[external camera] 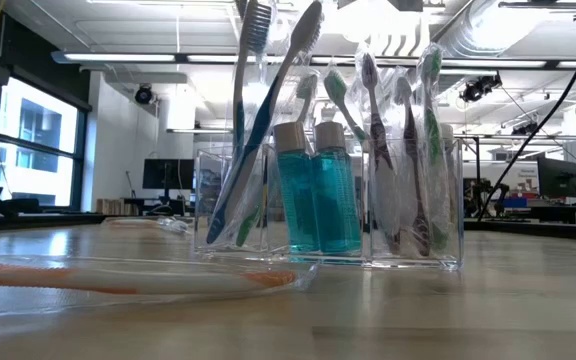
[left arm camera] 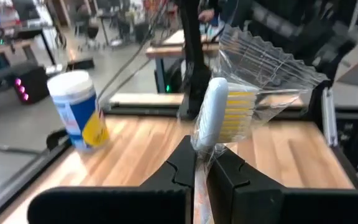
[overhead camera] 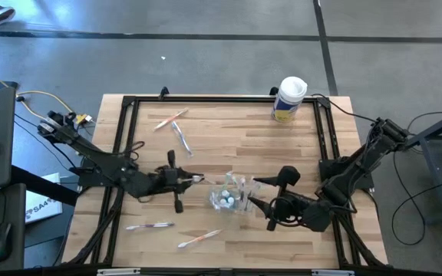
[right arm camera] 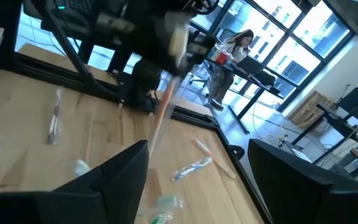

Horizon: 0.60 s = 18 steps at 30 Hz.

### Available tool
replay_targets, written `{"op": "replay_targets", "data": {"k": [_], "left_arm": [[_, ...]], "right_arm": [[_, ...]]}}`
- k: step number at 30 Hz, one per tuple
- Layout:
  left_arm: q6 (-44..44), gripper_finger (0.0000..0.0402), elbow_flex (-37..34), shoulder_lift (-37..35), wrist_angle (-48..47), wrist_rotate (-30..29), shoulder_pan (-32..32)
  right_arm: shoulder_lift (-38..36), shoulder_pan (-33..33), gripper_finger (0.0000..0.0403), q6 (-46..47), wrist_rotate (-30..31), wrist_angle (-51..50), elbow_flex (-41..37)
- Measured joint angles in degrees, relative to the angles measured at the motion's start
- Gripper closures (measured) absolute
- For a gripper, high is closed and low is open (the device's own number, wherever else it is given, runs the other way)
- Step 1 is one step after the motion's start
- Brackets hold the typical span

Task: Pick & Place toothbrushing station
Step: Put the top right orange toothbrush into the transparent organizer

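Observation:
The toothbrushing station (overhead camera: 232,193) is a clear compartment holder standing on its base mid-table. In the low view the station (external camera: 328,200) holds several toothbrushes and two blue white-capped bottles. My left gripper (overhead camera: 198,179) hovers just left of it, shut on a wrapped toothbrush (left arm camera: 219,115) with yellow bristles and an orange handle (right arm camera: 162,121). My right gripper (overhead camera: 255,193) stands open just right of the station. In the right wrist view the right gripper (right arm camera: 197,168) has nothing between its fingers. My left gripper pinches the wrapped toothbrush's handle just below the head (left arm camera: 201,158) between its two fingers. The fingers come level from the table's left. The head sticks up past the fingertips and the handle slants down below them, clear of the table.
A white canister with a yellow label (overhead camera: 288,98) stands at the far edge. Wrapped toothbrushes lie loose on the wood: two at the far left (overhead camera: 171,119) (overhead camera: 181,142) and two near the front edge (overhead camera: 150,226) (overhead camera: 198,239). A black frame (overhead camera: 126,123) rims the table.

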Motion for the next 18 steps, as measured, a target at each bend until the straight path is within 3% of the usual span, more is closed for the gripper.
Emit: {"op": "replay_targets", "data": {"k": [12,18], "left_arm": [[-19.0,0.0392,0.0,5.2,-11.4,1.5,4.3],[-23.8,0.0392,-0.2,7.1,-13.7,4.4,6.0]], "right_arm": [[0.0,0.0,0.0135,2.9,-0.7,-3.8,0.0],[0.0,0.0,0.0135,6.3,-0.7,-7.3,0.0]]}}
